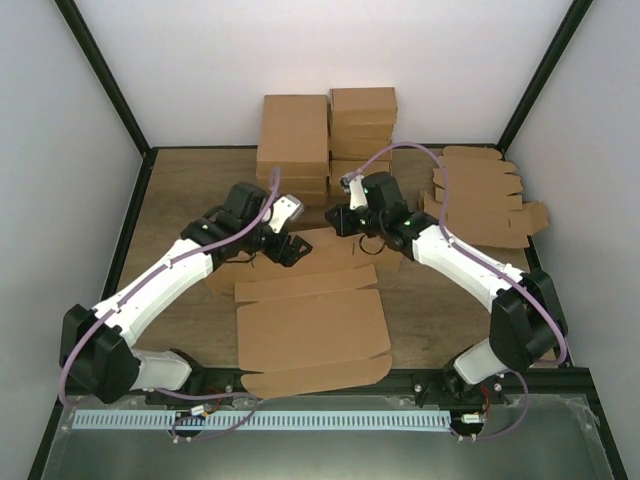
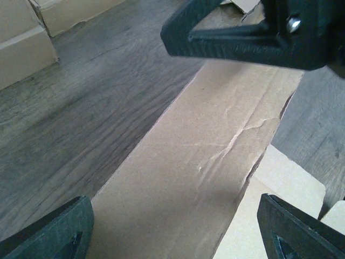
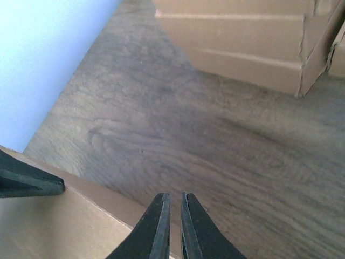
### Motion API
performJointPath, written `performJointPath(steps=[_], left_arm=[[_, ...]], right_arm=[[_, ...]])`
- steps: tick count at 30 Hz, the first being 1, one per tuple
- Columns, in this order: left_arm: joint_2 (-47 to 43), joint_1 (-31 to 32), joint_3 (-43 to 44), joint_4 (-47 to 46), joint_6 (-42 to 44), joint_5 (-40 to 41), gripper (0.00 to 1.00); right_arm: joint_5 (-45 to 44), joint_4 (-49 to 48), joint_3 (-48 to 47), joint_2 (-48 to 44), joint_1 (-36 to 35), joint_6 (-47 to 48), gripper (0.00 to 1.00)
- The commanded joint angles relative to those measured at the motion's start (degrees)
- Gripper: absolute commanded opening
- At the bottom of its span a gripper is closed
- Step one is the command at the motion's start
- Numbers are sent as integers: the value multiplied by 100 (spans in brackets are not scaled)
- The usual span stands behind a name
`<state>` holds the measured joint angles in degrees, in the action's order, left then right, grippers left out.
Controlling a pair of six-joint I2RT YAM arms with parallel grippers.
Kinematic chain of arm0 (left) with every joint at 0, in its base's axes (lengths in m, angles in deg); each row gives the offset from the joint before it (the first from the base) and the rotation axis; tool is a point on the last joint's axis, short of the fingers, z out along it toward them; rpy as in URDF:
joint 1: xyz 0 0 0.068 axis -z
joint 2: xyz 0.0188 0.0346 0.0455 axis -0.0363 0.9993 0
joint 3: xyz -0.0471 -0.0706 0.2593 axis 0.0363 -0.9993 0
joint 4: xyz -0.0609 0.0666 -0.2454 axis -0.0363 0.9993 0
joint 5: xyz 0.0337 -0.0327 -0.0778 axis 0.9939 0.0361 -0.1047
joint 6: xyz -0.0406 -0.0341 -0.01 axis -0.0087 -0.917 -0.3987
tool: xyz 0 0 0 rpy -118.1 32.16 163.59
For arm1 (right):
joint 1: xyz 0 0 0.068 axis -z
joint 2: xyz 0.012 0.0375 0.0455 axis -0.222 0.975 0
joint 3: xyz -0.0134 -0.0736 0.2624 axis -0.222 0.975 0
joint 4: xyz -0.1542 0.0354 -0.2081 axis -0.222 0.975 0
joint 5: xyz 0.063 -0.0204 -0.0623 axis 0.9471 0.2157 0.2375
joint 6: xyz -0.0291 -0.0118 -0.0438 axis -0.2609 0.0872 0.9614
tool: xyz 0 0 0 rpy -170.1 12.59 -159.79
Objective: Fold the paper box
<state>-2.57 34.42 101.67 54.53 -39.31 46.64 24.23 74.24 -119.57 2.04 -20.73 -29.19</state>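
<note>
Left end effector: fingers spread wide, nothing between them, hanging over a creased far panel of the paper box. The box lies flat and unfolded on the worktop, under and nearward of both end effectors. Right end effector: fingers pressed almost together with only a thin slit of bare wood showing, tips just past the box's far edge; any contact with the cardboard underneath is hidden, and beyond it the stacked small boxes are cropped and blurred.

Overhead, centre: left hand and right hand hide the far edge of the paper box
</note>
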Motion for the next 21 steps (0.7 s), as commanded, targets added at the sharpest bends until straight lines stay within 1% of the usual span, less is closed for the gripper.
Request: performJointPath(steps=[1,7,11,14,17,21], left_arm=[[-116,142,-153,316,-152,-37,86],[-182,220,-124,327,-216,67,86],[-233,229,149,460,-162,298,90],[-240,229,415,584,27,465,93],[-142,229,685,678,295,677,99],[138,225,895,665,535,897,100]], right_arm=[[444,152,167,-149,1,-113,8],[513,25,585,-299,7,-156,8],[533,-14,687,-307,6,-160,8],[550,-43,722,-336,1,-186,7],[549,-47,718,-391,6,-174,8],[522,-34,735,-441,2,-150,7]])
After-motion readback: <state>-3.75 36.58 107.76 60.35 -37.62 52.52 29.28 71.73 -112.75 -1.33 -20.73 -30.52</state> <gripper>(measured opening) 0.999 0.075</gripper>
